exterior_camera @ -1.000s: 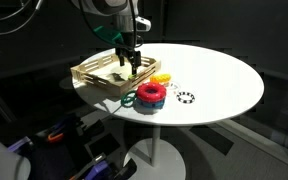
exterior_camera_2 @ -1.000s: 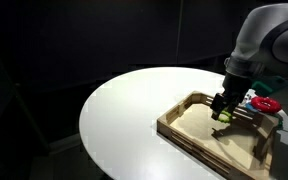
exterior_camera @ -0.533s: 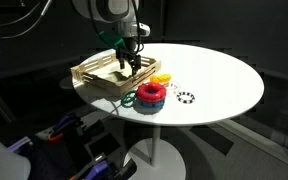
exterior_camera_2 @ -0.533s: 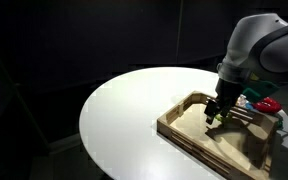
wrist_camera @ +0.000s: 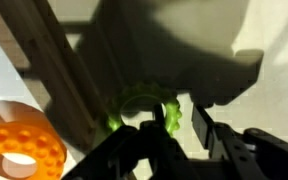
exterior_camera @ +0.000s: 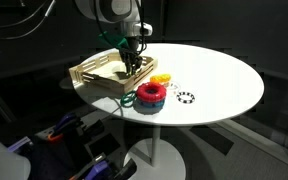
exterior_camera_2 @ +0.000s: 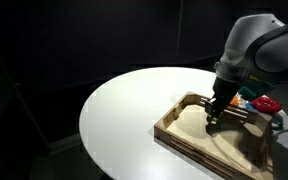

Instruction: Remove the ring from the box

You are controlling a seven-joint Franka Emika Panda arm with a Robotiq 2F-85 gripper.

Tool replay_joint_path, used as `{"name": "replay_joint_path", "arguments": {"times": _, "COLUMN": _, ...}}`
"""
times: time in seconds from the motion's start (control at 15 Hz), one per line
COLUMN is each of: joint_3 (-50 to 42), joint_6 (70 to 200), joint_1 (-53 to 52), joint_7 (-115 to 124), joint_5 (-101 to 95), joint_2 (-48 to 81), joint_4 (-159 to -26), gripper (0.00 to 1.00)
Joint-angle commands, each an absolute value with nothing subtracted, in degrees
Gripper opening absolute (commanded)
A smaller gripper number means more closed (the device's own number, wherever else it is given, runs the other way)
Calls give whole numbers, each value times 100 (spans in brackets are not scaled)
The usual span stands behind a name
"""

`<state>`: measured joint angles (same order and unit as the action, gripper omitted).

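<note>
The ring (wrist_camera: 134, 101) sits inside the box (exterior_camera: 85, 72).

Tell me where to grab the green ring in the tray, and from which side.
Take the green ring by one stretch of its rim, one pincer finger inside the hole and one outside, coming straight down. It seems to lie flat in the box beside a slat, so a side approach looks blocked.

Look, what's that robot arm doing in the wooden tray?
The robot arm has its tool down inside the tan box on the round white table. In the wrist view, the tool's fingers sit at the rim of a green ring lying near the box's wall, though I can't tell if they've pinched it. The ring isn't out of the box yet. An orange ring lies outside.
</note>
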<state>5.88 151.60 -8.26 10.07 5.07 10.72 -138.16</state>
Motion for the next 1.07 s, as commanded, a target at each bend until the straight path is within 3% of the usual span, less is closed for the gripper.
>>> {"name": "replay_joint_path", "arguments": {"times": 0.0, "joint_3": 553, "joint_6": 15203, "joint_1": -834, "joint_7": 1182, "joint_5": 438, "joint_2": 1170, "joint_4": -13703, "gripper": 6}}
{"name": "replay_joint_path", "arguments": {"times": 1.0, "joint_3": 710, "joint_6": 14803, "joint_1": -606, "joint_7": 622, "joint_5": 1748, "joint_2": 522, "joint_4": -13532, "gripper": 7}}
